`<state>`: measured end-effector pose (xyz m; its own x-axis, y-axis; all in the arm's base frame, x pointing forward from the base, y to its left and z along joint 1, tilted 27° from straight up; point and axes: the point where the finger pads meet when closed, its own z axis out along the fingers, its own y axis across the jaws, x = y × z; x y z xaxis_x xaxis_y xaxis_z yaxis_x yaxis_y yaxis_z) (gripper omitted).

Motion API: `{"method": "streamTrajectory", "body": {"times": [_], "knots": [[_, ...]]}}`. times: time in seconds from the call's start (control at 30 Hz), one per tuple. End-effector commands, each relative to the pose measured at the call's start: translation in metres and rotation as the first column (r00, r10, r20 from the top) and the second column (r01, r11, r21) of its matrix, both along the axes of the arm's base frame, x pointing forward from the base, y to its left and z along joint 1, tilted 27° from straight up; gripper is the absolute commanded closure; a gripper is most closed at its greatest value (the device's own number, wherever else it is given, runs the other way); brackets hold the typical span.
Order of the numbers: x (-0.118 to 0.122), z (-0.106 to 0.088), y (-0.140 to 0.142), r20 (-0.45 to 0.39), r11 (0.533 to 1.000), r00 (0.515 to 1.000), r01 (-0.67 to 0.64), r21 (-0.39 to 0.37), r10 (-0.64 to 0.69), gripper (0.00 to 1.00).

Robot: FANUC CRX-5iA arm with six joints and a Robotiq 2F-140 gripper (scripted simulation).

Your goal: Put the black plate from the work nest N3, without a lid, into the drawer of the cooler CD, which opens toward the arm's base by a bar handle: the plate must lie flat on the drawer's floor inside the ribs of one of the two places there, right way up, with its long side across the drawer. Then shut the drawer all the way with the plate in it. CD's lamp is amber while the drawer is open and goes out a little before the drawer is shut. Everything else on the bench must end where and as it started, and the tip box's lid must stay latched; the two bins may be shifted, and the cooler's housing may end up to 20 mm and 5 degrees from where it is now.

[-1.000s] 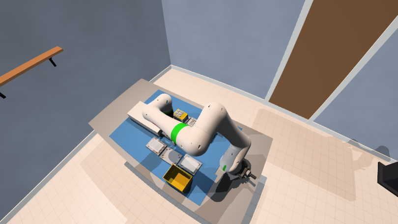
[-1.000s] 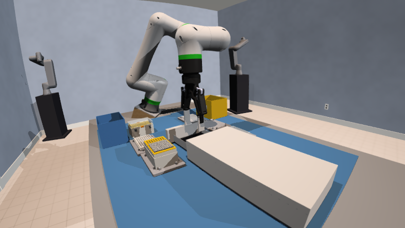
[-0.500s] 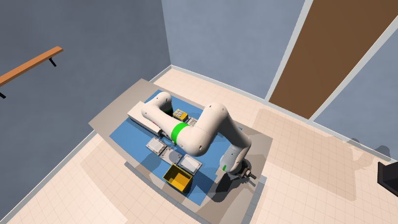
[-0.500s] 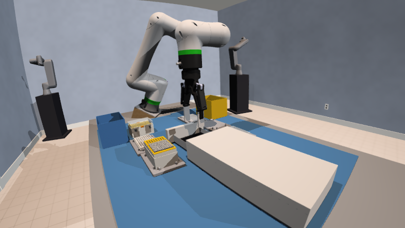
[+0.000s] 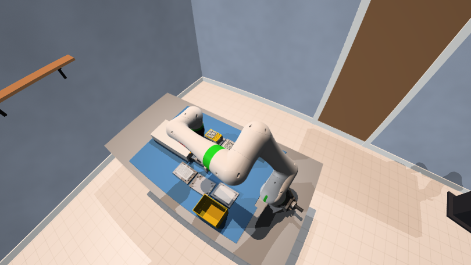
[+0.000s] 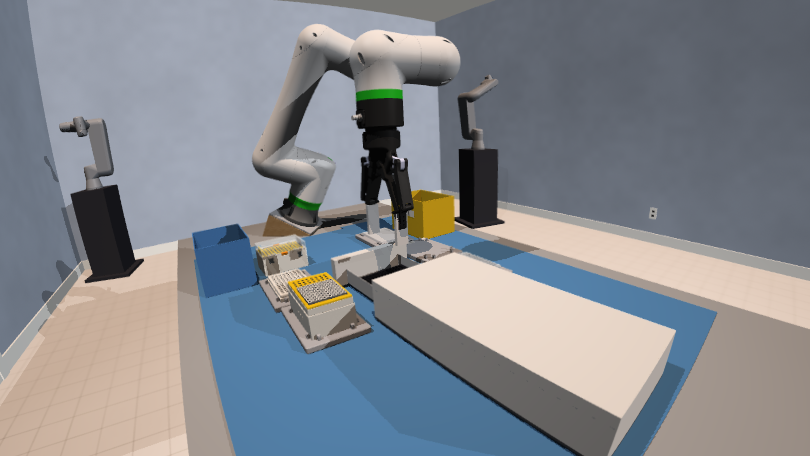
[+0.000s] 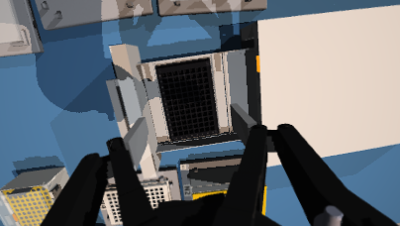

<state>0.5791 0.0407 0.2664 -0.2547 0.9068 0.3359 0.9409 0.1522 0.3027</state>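
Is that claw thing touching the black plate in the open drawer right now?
Apart. In the wrist view the black plate lies in the drawer with nothing on it, and the open gripper fingers end nearer the camera, short of it.

The bench is seen from high overhead in the top view, at a distance. It is faced low from the cooler [image 6: 510, 334] end in the exterior view. The open drawer [image 7: 149, 106] is looked straight down on, closely, from the wrist; the cooler is shared.
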Motion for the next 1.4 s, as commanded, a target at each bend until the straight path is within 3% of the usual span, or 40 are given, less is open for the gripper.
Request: {"method": "streamTrajectory", "body": {"times": [0.0, 0.73, 1.37], "knots": [[0.000, 0.001, -0.001, 0.000, 1.000, 1.000, 0.000, 0.000, 0.000, 0.34], [-0.006, 0.025, -0.011, 0.000, 1.000, 1.000, 0.000, 0.000, 0.000, 0.34], [-0.006, 0.025, -0.011, 0.000, 1.000, 1.000, 0.000, 0.000, 0.000, 0.34]]}}
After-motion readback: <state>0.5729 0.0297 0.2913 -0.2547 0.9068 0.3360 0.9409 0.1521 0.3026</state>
